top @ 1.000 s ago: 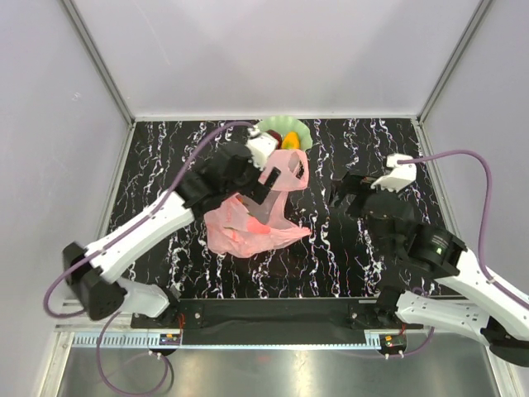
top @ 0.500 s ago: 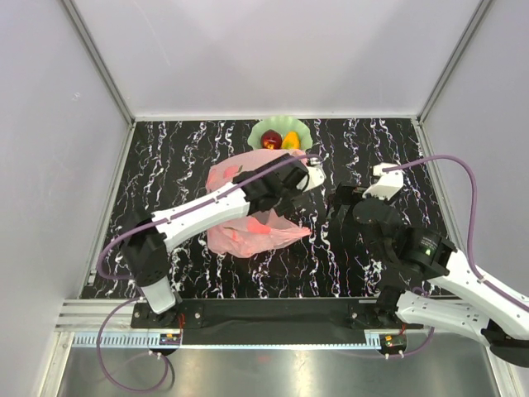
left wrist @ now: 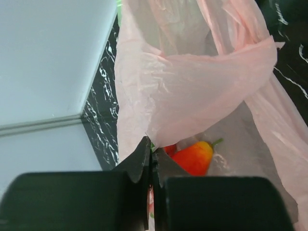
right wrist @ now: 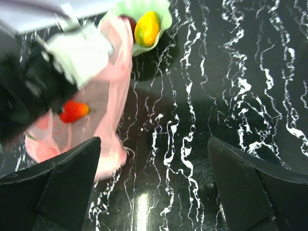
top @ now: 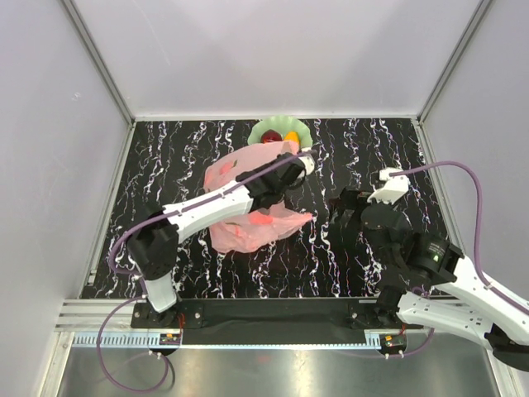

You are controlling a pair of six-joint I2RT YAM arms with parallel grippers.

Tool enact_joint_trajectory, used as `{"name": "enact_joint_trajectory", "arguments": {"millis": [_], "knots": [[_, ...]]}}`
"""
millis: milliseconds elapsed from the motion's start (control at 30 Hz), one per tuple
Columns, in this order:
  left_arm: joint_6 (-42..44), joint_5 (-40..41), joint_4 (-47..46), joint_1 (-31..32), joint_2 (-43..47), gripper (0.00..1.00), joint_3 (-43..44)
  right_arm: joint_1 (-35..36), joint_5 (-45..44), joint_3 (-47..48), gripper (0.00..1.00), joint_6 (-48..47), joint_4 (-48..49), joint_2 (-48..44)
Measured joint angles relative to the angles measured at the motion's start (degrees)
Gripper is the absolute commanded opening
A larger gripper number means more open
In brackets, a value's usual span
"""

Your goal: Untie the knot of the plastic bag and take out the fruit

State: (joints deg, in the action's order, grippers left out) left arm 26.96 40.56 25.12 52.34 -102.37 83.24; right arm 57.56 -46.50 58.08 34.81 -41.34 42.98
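Now left hand (left wrist: 150, 146) pinches crinkly translucent pink plastic bag (left wrist: 192, 91); right hand (right wrist: 153, 144) spread.

Fruit (top: 291, 139) on dish (top: 259, 130) behind plastic bag (top: 235, 236); more fruit inside bag.

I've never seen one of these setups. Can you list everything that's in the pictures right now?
plastic bag: one, translucent pink, mid-table
orange-red fruit: one, green stem, inside the bag
red piece: one, in the bag beside it, mostly hidden
green dish: one, scalloped, far edge of the table
dark red fruit: one, in the dish
yellow fruit: one, in the dish
table: one, black with white veins
left gripper: one, black, pinching the bag's edge
right gripper: one, black, open, right of the bag
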Motion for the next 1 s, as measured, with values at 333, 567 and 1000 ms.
{"name": "enact_joint_trajectory", "arguments": {"millis": [333,567,1000], "knots": [[-20.9,-14.8,1.6,-10.4,14.4,0.00,-3.3,-0.1,9.4,-3.1,0.97,-5.8,8.6,5.3],[-38.7,-26.5,-4.1,-19.3,37.2,0.00,-17.7,-0.3,13.7,0.7,0.91,-11.5,13.1,9.9],[-60.2,-41.8,-8.5,-33.0,44.5,0.00,-32.5,-1.5,33.4,13.2,0.71,-18.5,20.9,32.5]]}}
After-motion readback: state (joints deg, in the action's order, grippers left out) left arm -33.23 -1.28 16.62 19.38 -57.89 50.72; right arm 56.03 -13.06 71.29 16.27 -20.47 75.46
